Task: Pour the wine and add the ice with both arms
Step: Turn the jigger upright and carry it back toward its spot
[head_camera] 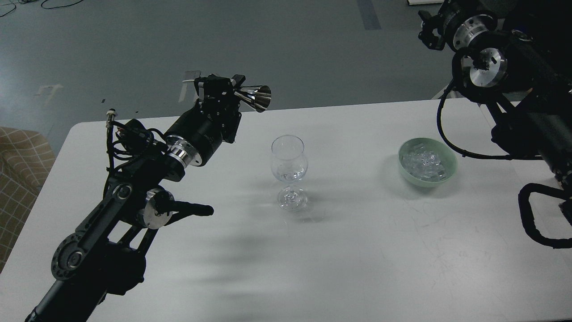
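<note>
A clear stemmed glass (289, 172) stands upright at the middle of the white table (339, 250); any wine in its bowl is barely visible. My left gripper (225, 91) is shut on a shiny steel jigger (250, 96), held on its side up and left of the glass, its open cone pointing right. A pale green bowl (450, 170) at the right holds several clear ice chunks (422, 162). My right gripper (430, 27) is at the top right, high above the floor beyond the table, small and dark; its fingers cannot be told apart.
Black cable loops (538, 223) hang from the right arm over the table's right edge. A checked seat (18, 165) stands off the table's left end. Grey floor lies beyond the far edge.
</note>
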`<act>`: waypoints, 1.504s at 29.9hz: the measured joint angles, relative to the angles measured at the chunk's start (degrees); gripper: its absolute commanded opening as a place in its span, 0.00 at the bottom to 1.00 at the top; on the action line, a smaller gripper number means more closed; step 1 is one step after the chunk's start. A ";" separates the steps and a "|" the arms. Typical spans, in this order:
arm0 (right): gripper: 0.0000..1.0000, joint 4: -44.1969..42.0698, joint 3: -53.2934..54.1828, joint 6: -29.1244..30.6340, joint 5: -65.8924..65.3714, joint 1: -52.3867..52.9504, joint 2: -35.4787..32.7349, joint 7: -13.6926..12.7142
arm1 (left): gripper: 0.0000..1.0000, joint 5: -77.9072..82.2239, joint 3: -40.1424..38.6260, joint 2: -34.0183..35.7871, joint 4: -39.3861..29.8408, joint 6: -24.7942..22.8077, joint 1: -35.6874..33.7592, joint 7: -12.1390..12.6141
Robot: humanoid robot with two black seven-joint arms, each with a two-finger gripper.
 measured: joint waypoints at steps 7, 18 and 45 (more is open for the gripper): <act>1.00 0.09 0.01 -1.03 3.01 -1.37 -0.62 -1.34 | 0.00 -16.17 -12.99 -2.15 -0.19 4.58 1.44 5.05; 1.00 0.44 -0.34 -0.73 3.08 -4.71 -1.10 -1.54 | 0.00 -29.29 -23.61 -2.40 0.05 5.85 12.63 6.04; 1.00 1.12 -1.20 -0.76 2.93 -7.45 -0.93 -1.54 | 0.00 -38.10 -30.18 -11.76 6.03 -2.60 24.99 -1.37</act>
